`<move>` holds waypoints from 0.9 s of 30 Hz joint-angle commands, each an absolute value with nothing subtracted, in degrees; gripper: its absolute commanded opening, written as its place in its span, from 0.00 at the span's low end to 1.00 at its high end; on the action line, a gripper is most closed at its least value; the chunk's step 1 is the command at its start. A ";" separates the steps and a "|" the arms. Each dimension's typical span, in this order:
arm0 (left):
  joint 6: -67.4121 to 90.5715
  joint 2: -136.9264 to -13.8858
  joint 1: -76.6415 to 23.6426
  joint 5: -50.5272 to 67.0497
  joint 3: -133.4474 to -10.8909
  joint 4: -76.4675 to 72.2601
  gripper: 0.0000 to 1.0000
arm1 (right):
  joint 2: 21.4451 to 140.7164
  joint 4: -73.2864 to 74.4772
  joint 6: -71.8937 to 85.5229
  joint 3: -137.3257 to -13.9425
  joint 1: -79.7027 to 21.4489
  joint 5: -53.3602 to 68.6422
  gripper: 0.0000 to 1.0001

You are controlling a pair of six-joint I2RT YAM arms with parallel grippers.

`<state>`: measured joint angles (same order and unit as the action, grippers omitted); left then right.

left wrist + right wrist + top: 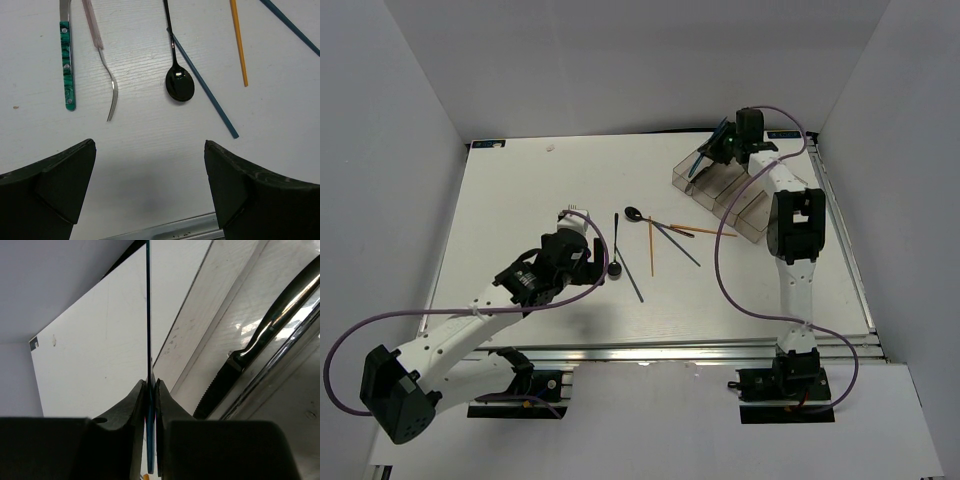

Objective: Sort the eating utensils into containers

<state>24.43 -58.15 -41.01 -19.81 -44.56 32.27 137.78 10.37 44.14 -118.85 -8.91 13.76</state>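
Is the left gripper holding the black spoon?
No, the left gripper stands open with nothing in it, and the black spoon lies flat on the table ahead of it.

bright even light, soft shadows, sharp pics

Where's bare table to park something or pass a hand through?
Free: far-left table, between its left edge and the left arm; near-right patch between the orange chopstick and the right arm. Crowded: centre, black spoon and dark-blue chopstick crossing; far right, bins under the right arm.
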 commanded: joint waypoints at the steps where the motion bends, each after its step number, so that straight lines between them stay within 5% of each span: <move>1: 23.99 -55.90 -41.13 -18.37 -44.12 30.76 0.98 | 139.22 8.09 44.47 -121.12 -9.14 11.60 0.03; 13: 23.91 -54.76 -41.13 -18.11 -44.03 30.76 0.98 | 138.61 10.90 44.30 -123.84 -9.14 10.11 0.39; 14: 23.91 -54.67 -41.13 -18.11 -43.95 30.76 0.98 | 138.17 11.07 44.21 -123.75 -9.14 10.02 0.48; 23: 25.13 -51.86 -41.05 -23.27 -43.95 31.55 0.98 | 128.85 14.23 40.26 -121.55 -9.05 7.04 0.58; 25: 26.36 -51.33 -41.13 -26.09 -43.95 32.60 0.98 | 126.93 17.55 38.86 -122.08 -9.05 5.29 0.84; 27: 27.07 -50.63 -41.13 -30.05 -44.03 33.31 0.98 | 126.13 20.55 37.89 -123.66 -9.05 3.44 0.89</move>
